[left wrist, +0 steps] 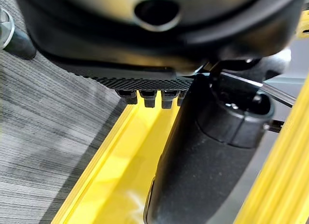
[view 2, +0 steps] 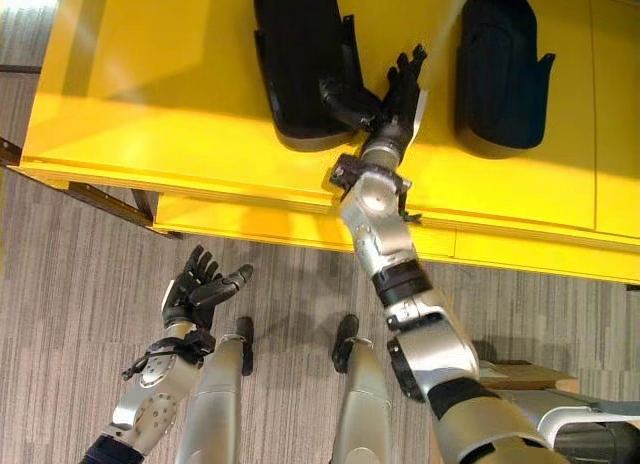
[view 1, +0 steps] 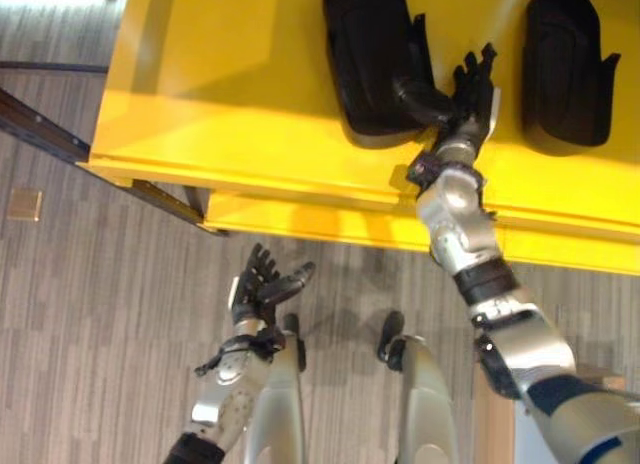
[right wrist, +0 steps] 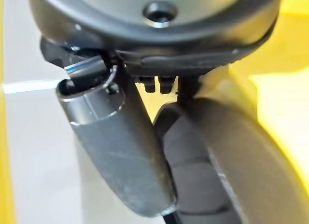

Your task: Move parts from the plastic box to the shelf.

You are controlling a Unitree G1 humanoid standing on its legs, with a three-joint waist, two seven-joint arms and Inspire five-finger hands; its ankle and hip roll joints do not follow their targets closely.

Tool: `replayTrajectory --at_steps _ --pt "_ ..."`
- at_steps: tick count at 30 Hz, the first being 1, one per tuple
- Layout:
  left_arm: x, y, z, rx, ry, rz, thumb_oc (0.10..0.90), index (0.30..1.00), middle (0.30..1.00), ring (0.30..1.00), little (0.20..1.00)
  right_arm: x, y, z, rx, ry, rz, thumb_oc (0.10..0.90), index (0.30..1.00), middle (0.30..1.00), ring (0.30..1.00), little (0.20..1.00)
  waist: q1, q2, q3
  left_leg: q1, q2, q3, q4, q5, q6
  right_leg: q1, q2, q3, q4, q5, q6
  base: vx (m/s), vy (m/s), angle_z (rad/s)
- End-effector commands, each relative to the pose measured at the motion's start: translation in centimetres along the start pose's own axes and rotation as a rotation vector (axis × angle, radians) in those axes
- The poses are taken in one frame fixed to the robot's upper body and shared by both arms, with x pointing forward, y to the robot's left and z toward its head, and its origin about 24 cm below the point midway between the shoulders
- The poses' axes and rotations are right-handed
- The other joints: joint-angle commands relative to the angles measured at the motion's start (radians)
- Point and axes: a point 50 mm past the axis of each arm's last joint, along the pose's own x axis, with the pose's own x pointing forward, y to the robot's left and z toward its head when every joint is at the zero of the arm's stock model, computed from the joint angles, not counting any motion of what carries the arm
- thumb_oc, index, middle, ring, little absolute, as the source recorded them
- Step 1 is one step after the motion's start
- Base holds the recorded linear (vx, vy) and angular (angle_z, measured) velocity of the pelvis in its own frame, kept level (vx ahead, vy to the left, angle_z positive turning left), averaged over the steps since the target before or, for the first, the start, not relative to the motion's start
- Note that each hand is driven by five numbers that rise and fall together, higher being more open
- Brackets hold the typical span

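two black parts (view 1: 372, 59) on yellow shelf (view 1: 230, 94)

Two parts lie on the shelf (view 1: 220, 94): one part (view 1: 365, 54) at 12 o'clock, the other part (view 1: 565, 69) at 2 o'clock. The right hand (view 1: 470, 94) rests between them, touching the first. The left hand (view 1: 262, 284) hangs at 7 o'clock over the floor (view 1: 90, 314).

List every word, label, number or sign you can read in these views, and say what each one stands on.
None: no readable text shows in any view.
The yellow shelf is plain, with no print.
The two black parts show no label or number.
The right hand, touching the nearer part, and the left hand, open over the floor, carry no legible marking.
The small tan square on the floor shows no print.
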Motion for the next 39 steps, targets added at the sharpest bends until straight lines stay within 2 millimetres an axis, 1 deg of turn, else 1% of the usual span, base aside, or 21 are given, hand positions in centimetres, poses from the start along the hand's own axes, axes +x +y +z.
replayTrajectory --at_steps 1,3,4,7,13,21,24,26,31,35,39 --pt "-0.5 -1.6 2.9 -0.035 -0.162 -0.064 0.9 1.0 1.0 1.0 1.0 -0.3 -0.5 -1.9 0.006 0.098 -0.03 0.9 1.0 1.0 1.0 1.0 0.032 0.007 0.062 0.047 0.048 -0.014 0.012 -0.06 -0.025 0.06 -0.031 0.026 0.026 -0.038 0.059 0.0 -0.013 -0.03" --pt "-0.7 -1.3 2.9 -0.036 -0.161 -0.057 0.9 1.0 1.0 1.0 1.0 -1.0 -0.1 -1.5 0.06 0.085 0.0 0.9 1.0 1.0 1.0 1.0 0.034 0.006 0.062 0.05 0.05 -0.014 0.015 -0.061 -0.024 0.065 -0.032 0.028 0.028 -0.04 0.059 0.0 0.0 0.0" --pt "-0.7 -1.3 2.9 -0.036 -0.161 -0.056 0.9 1.0 1.0 1.0 1.0 -1.0 -0.1 -1.6 0.06 0.086 -0.001 0.9 1.0 1.0 1.0 1.0 0.034 0.006 0.062 0.05 0.05 -0.014 0.015 -0.061 -0.024 0.065 -0.032 0.028 0.028 -0.04 0.059 0.0 0.0 0.0" --pt "-0.9 -1.0 3.0 -0.036 -0.166 -0.04 0.9 1.0 1.0 1.0 1.0 -1.7 0.6 -0.6 0.133 0.051 0.031 0.9 1.0 1.0 1.0 1.0 0.034 0.006 0.062 0.055 0.049 -0.014 0.017 -0.063 -0.022 0.07 -0.034 0.029 0.033 -0.042 0.059 0.0 0.0 0.0" --pt "-1.0 -1.0 3.1 -0.035 -0.17 -0.035 0.9 1.0 1.0 1.0 1.0 -2.5 1.0 -0.3 0.194 0.039 0.06 0.9 1.0 1.0 1.0 1.0 0.033 0.002 0.062 0.06 0.05 -0.012 0.021 -0.066 -0.021 0.078 -0.035 0.029 0.033 -0.042 0.06 0.0 0.0 0.0" --pt "-1.1 -0.9 3.2 -0.032 -0.175 -0.032 0.9 1.0 1.0 1.0 1.0 -3.5 1.6 -0.3 0.222 0.039 0.12 0.9 1.0 1.0 1.0 1.0 0.035 -0.003 0.062 0.064 0.05 -0.013 0.018 -0.063 -0.02 0.084 -0.034 0.027 0.027 -0.037 0.061 0.0 0.0 0.0" --pt "-1.0 -0.9 3.2 -0.034 -0.173 -0.031 0.9 1.0 1.0 1.0 1.0 -4.4 2.6 -0.2 0.246 0.046 0.199 0.9 1.0 1.0 1.0 1.0 0.039 -0.006 0.062 0.066 0.048 -0.013 0.018 -0.06 -0.018 0.088 -0.035 0.026 0.026 -0.034 0.06 0.0 0.0 0.0" --pt "-1.0 -0.8 3.2 -0.036 -0.173 -0.029 0.9 1.0 1.0 1.0 1.0 -4.7 2.8 -0.2 0.249 0.047 0.221 0.9 1.0 1.0 1.0 1.0 0.04 -0.007 0.062 0.068 0.048 -0.013 0.016 -0.059 -0.018 0.089 -0.036 0.025 0.024 -0.033 0.06 0.0 0.0 0.0" --pt "-1.0 -0.6 3.4 -0.027 -0.178 -0.023 0.9 1.0 1.0 1.0 1.0 -5.9 4.3 -0.2 0.255 0.057 0.343 0.9 1.0 1.0 1.0 1.0 0.044 -0.013 0.062 0.07 0.047 -0.012 0.014 -0.056 -0.018 0.096 -0.037 0.022 0.021 -0.028 0.061 0.0 0.0 0.0" --pt "-1.0 -0.6 3.4 -0.028 -0.182 -0.019 0.9 1.0 1.0 1.0 1.0 -6.3 4.7 -0.3 0.26 0.067 0.381 0.9 1.0 1.0 1.0 1.0 0.045 -0.016 0.062 0.075 0.048 -0.01 0.014 -0.055 -0.017 0.1 -0.037 0.021 0.018 -0.026 0.062 0.0 0.0 0.0" --pt "-0.9 -0.5 3.5 -0.03 -0.189 -0.012 0.9 1.0 1.0 1.0 1.0 -6.6 4.9 0.1 0.258 0.052 0.407 0.9 1.0 1.0 1.0 1.0 0.048 -0.019 0.062 0.074 0.046 -0.011 0.015 -0.054 -0.018 0.105 -0.037 0.02 0.015 -0.022 0.062 0.0 0.0 0.0"
